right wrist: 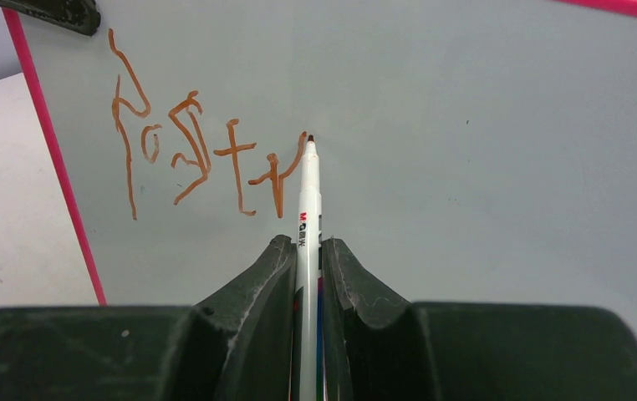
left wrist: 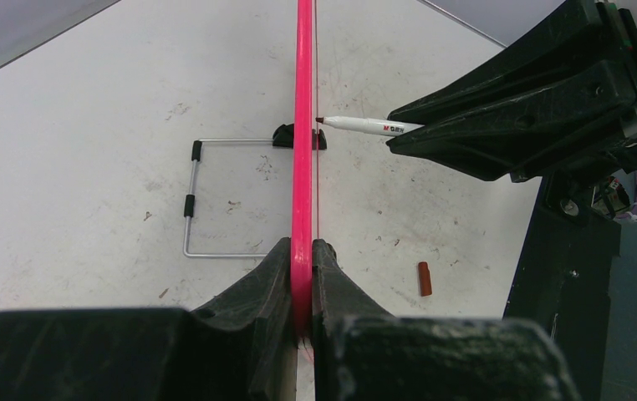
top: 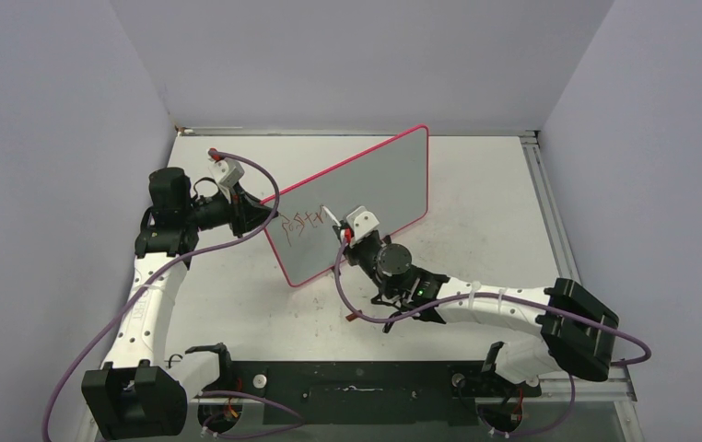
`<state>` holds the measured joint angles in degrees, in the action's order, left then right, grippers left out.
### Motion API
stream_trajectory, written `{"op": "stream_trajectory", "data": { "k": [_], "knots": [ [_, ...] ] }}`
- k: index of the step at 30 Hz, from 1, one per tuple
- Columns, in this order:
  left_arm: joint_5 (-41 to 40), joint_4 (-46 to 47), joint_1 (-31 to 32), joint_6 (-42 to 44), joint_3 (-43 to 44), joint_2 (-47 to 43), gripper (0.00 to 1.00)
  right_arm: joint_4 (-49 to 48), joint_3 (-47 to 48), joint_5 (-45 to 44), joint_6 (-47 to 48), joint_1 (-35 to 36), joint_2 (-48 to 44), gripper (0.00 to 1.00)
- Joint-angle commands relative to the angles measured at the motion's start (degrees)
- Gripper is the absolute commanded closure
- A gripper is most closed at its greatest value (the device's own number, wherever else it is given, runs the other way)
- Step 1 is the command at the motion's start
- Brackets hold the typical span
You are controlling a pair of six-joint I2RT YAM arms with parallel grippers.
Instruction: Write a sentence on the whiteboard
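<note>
The whiteboard [top: 375, 184], pale grey with a red-pink rim, stands upright across the middle of the table. My left gripper [top: 257, 215] is shut on its left edge; the left wrist view shows the rim [left wrist: 303, 125] edge-on between the jaws. My right gripper [top: 347, 232] is shut on a white marker [right wrist: 308, 200]. The marker's tip touches the board at the end of the writing. The sentence [right wrist: 198, 154] reads roughly "Postr" in dark red, one line only. It also shows small in the top view [top: 299, 221].
A red marker cap [left wrist: 424, 278] lies on the tabletop near the right arm. A wire stand [left wrist: 215, 200] lies flat behind the board. A black foot [left wrist: 298, 138] sits under the board's rim. The table's metal rail [top: 543, 184] runs along the right.
</note>
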<state>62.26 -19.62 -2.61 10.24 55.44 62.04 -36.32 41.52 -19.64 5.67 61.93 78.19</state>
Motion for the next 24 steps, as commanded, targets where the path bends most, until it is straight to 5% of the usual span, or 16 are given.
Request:
{"op": "stream_trajectory", "data": {
  "k": [1, 24],
  "knots": [
    [-0.1, -3.0, 0.2, 2.8, 0.6, -0.1, 1.0, -4.0, 2.7, -0.8, 0.7, -0.3, 1.2, 0.95],
    [-0.2, -3.0, 0.2, 2.8, 0.6, -0.3, 1.0, -2.6, -1.2, -2.3, -1.0, -0.9, -1.6, 0.95]
  ]
}}
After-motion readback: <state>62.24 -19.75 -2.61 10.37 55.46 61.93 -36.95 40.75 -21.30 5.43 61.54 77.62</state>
